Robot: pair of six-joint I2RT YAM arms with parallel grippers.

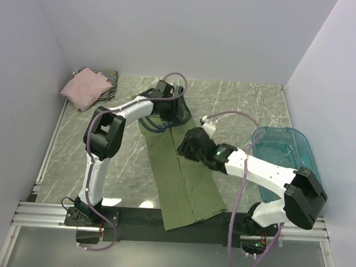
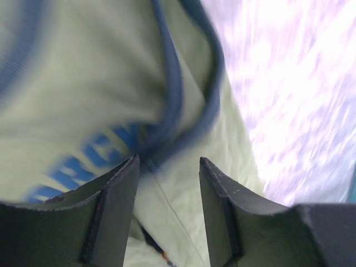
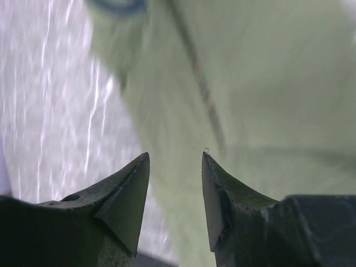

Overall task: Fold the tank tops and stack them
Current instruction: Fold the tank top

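Spread and empty, left gripper (image 2: 168, 160) and right gripper (image 3: 175, 156) are hovering over the olive tank top (image 1: 184, 182), likely needing matched edge pinches.

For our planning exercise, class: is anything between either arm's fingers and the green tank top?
Nothing visible does. The left fingers and the right fingers stand apart right over the green tank top, with only its own cloth in front of them.

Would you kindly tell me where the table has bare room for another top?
Bare marble: far right, between the olive-green tank top and the right wall, behind the teal tub; also left of that top, nearer than the pink tank top. The left hand and right hand crowd the middle.
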